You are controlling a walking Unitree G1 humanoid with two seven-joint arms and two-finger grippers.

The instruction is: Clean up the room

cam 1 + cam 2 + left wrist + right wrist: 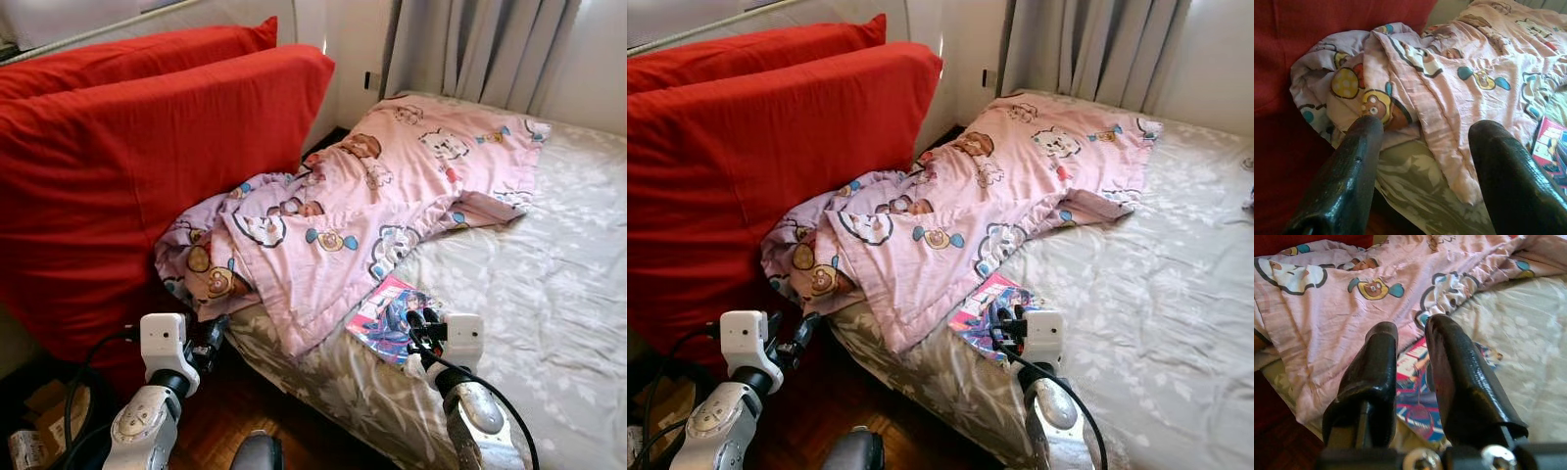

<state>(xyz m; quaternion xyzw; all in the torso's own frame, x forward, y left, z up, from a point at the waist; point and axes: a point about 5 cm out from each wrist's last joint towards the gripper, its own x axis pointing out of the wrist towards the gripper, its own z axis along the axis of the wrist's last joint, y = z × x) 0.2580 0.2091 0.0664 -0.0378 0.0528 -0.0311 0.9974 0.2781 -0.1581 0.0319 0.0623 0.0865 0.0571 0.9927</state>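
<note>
the step in hand looks like picking the colourful booklet off the bed, where it lies flat on the grey floral cover, near the bed's edge and just beside the hem of the pink cartoon blanket. the right gripper hangs well above the booklet, its fingers close together with a narrow gap and nothing between them; they are clear of the cover. to do it well, the fingers should part wider, then come in low at the booklet's free edge nearest the robot, so one finger slides under and the other presses on top, without catching the blanket's hem. the soft bedding will give, so a firm push down should help the lower finger get under. the left gripper is spread wide and empty, near the blanket's bunched corner beside the red cushions.
</note>
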